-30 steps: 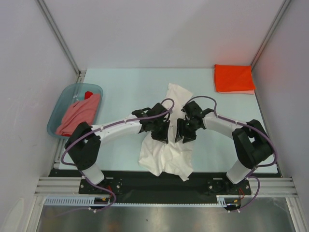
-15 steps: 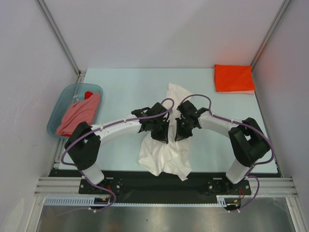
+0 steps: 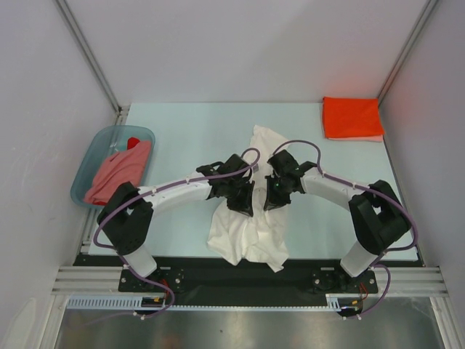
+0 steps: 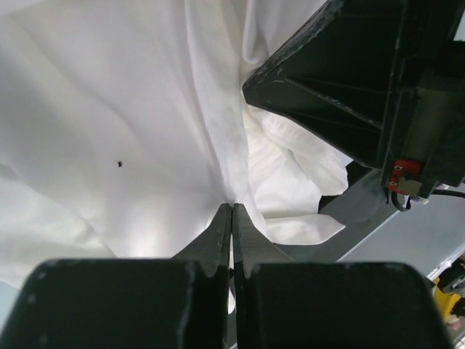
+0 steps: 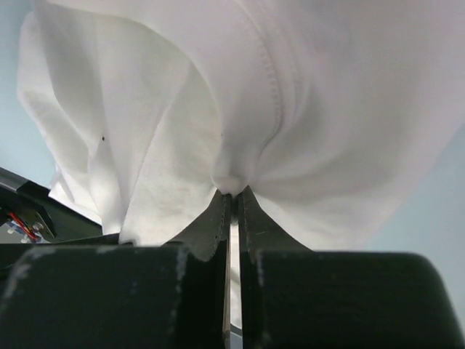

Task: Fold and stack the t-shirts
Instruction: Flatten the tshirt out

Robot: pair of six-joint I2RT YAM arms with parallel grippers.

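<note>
I have the left end effector (image 4: 232,206) and right end effector (image 5: 230,193) each clamped on a fold of the crumpled white cloth t-shirt (image 3: 247,233); it lies at the middle of the pale desk (image 3: 182,131).

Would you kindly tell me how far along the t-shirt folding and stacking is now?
Done: the orange-red t-shirt lies folded at the far right corner. In hand: the left jaws and right jaws are both shut on the crumpled white t-shirt mid-table. Remaining: folding and stacking that one, plus the pink t-shirt and red t-shirt in the basin.
</note>
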